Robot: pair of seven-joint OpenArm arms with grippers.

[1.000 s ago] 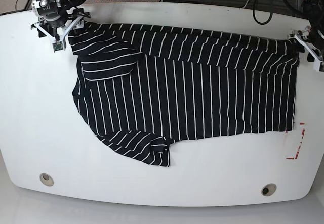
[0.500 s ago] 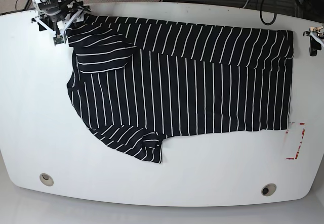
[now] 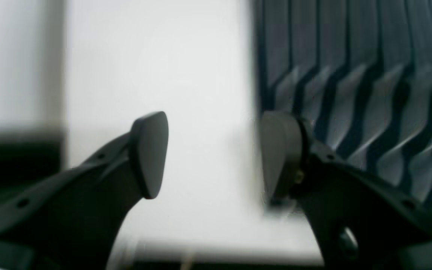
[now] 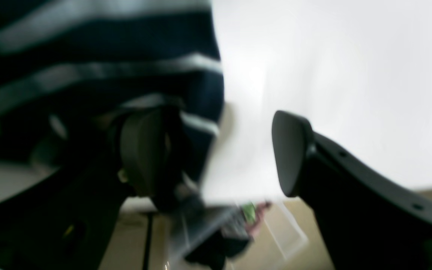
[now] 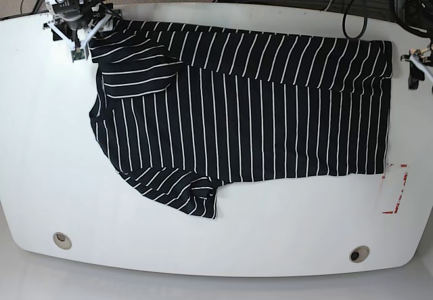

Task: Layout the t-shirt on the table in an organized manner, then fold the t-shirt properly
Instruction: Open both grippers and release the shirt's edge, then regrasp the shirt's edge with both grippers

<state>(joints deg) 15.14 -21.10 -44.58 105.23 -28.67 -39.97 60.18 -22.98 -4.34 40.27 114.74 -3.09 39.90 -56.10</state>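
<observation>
Base view shows the t-shirt [image 5: 257,110] spread sideways across the middle of the table [image 5: 40,151], hem toward the red-and-white sticker [image 5: 398,190] and collar end away from it, with the far long edge already turned over onto the body in a band. The sleeve on the far side from the sticker lies folded in over the chest, and the near sleeve is bunched and creased rather than flat. The right gripper [image 5: 80,34] sits at the shirt's far collar-side corner; its wrist view shows the jaws well apart, one finger [image 4: 144,153] over striped cloth and the other over bare table, nothing pinched between them. The left gripper [image 5: 414,70] stands just off the shirt's far hem-side corner, jaws likewise parted and empty, one finger [image 3: 281,153] at the cloth's edge. The risk I see from here is an uneven fold: the turned band tapers and ripples near the hem, and the crumpled near sleeve would get trapped under the next fold if not smoothed first. A grip taken by one finger dragging on the fabric could also shift the whole garment, since it slides easily on the glossy top, possibly toward the table's far edge.
</observation>
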